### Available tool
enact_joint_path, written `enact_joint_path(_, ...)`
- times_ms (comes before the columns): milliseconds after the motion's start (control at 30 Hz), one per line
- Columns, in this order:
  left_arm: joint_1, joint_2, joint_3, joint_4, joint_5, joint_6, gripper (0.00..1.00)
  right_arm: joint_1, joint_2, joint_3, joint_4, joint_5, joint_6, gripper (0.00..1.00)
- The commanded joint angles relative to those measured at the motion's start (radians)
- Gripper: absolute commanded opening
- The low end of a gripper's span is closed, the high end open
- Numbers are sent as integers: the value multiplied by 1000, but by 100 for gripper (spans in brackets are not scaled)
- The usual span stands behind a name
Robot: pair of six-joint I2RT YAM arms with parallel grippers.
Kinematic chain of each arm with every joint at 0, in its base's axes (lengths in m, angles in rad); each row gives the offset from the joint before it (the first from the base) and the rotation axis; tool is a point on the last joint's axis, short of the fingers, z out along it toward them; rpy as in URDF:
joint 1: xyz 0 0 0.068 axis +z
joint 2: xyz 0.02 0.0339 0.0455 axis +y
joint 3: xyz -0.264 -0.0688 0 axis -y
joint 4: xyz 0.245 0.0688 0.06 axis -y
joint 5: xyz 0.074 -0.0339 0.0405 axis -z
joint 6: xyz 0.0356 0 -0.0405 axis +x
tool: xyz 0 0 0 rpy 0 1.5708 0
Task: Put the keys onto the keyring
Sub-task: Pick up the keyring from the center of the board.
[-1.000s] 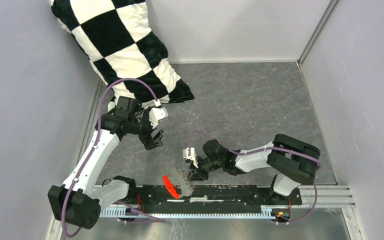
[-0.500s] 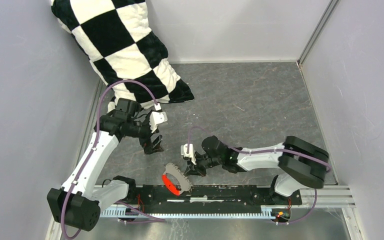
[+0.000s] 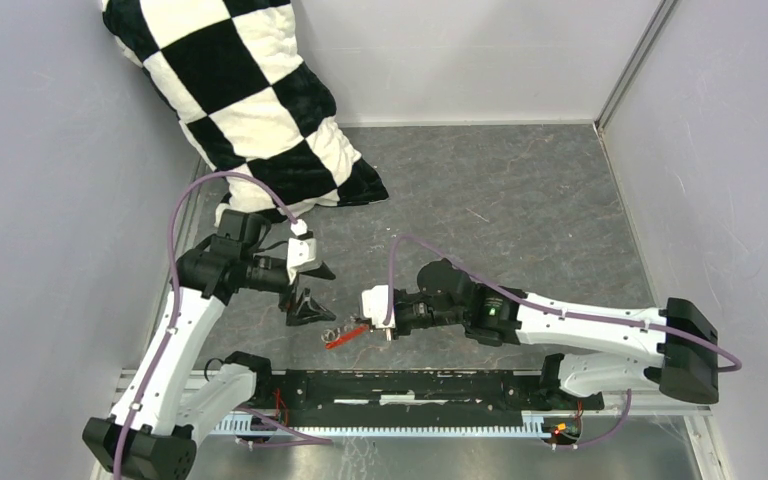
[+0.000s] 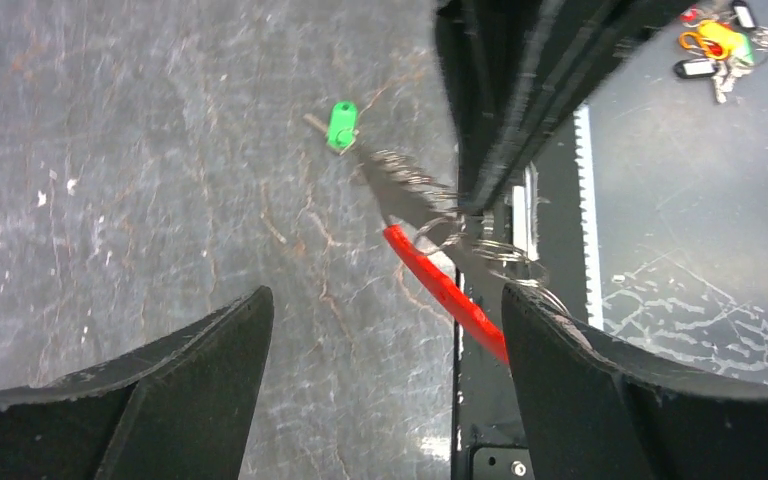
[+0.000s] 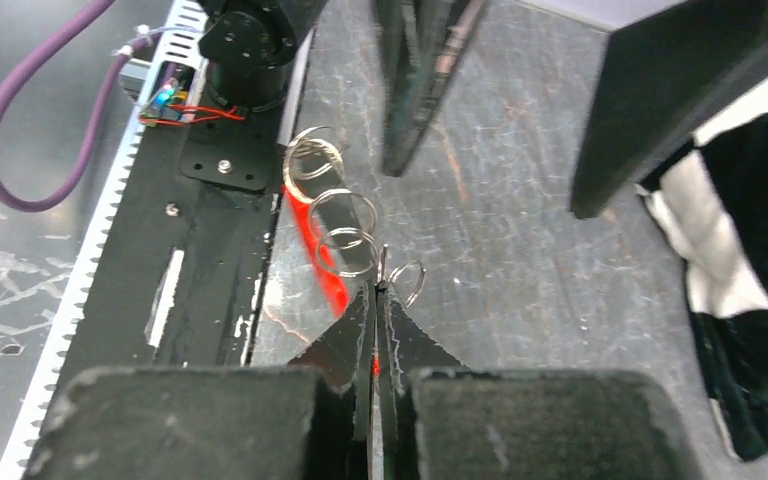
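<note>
The right gripper (image 5: 378,292) has its jaws pressed flat together, clamped on the keyring (image 4: 447,292), a chain of thin silvery metal rings linked to a flat, bright red tag. The pinch sits on a small ring partway along the chain. The other rings fan out ahead of the tips in the middle of the right wrist view, and the tag trails beneath them, free of the grip. That hold seems meant to present a free ring to the other arm.

The left gripper (image 4: 385,300) hovers with its jaws wide apart and nothing between them. In the upper middle of its view lies a small metal key with a bright green plastic head (image 4: 341,124), flat on the dark grey mottled tabletop (image 4: 110,150), just beyond the ring chain and not threaded on it. Fetching the green key looks like the left arm's job. A black-and-white chequered cushion (image 3: 250,90) fills the upper left of the overhead view, well apart from both.
</note>
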Motion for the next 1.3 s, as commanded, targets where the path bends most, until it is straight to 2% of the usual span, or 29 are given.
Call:
enact_joint_path(0,-29,-89,-14,-25,126,83,88,12,-41,85,-75,115,-85,0)
enact_joint_path(167,-33,-187,-43,-23,83,209,89,22,-1,155,-131,135,-67,0)
enact_joint_path(233,-33,-210,-58,-7,93,212,87,31,9,161,-118,137,-51,0)
enact_joint_path(400,-33,-236,-104,31,96,191,72,57,15,153,-11,150,11,0)
enact_joint_path(567,-33,-290,-150,139,50,76,52,69,39,151,56,178,76,1)
enact_joint_path(733,-33,-353,-160,144,36,32,39,72,53,133,118,178,136,0)
enact_joint_path(967,-33,-400,-192,177,-13,53,40,72,4,64,221,101,154,1)
enact_joint_path(1000,-32,-401,-198,178,-23,65,43,71,-2,59,227,92,154,0)
enact_joint_path(1100,-33,-407,-212,183,-70,128,61,72,-13,47,241,59,154,0)
enact_joint_path(1267,-33,-414,-215,239,-139,116,70,72,-13,44,231,17,146,0)
